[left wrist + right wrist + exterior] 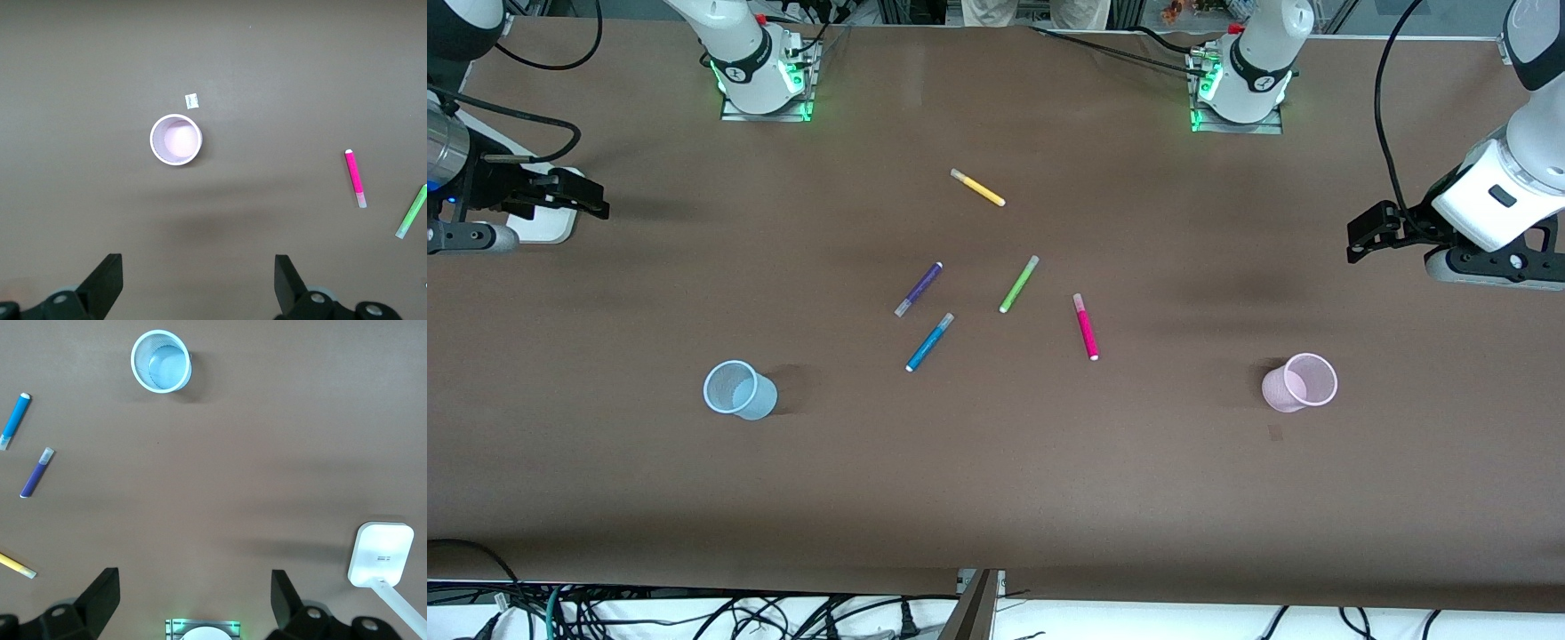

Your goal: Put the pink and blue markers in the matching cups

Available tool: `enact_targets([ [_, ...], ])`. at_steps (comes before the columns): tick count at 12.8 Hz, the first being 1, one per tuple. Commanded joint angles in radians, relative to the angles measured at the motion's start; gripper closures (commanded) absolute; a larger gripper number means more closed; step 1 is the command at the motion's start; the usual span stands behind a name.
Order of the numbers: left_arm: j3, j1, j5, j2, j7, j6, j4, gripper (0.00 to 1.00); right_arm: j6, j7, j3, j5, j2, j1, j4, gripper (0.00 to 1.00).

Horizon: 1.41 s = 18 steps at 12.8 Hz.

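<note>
Both arms wait raised: left claw [1360,242] spread apart near pink cup [1299,382]; right claw [585,197] apart near blue cup [738,390].

Pink cup [176,139] (upright), pink marker [355,178] apart

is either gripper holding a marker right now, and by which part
Nothing is held. The left gripper and right gripper are both open and empty; the pink marker and blue marker lie on the table.

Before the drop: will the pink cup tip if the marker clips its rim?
Probably. The pink cup looks thin, translucent and empty, so likely light. It stands alone on the bare table with nothing bracing it, so a nudge may slide or topple it. Its round wall suggests it would roll.
</note>
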Motion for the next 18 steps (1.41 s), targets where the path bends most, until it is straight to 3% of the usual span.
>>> enact_targets([
  [1,-0.004,-0.005,0.016,-0.004,0.012,-0.023,0.015,0.0,-0.026,0.003,0.005,-0.016,0.017,-0.003,0.018,0.0],
  [5,-0.004,-0.005,0.016,0.001,0.01,-0.02,0.015,0.0,-0.025,0.009,0.01,-0.012,0.016,0.005,0.021,0.0],
  [9,-0.004,-0.005,0.016,0.01,0.01,-0.017,0.014,0.0,0.02,0.113,0.01,-0.006,0.05,0.078,0.021,0.0],
  [12,-0.018,-0.008,0.007,0.024,0.013,-0.025,-0.002,0.0,0.095,0.265,0.01,-0.004,0.109,0.153,0.02,0.0],
  [15,-0.065,-0.009,0.005,0.105,0.007,-0.069,-0.003,0.0,0.204,0.432,0.01,-0.003,0.189,0.228,0.018,0.0],
  [18,-0.116,-0.008,0.002,0.157,-0.098,-0.068,-0.014,0.0,0.314,0.582,0.01,0.012,0.273,0.291,0.017,0.01],
])
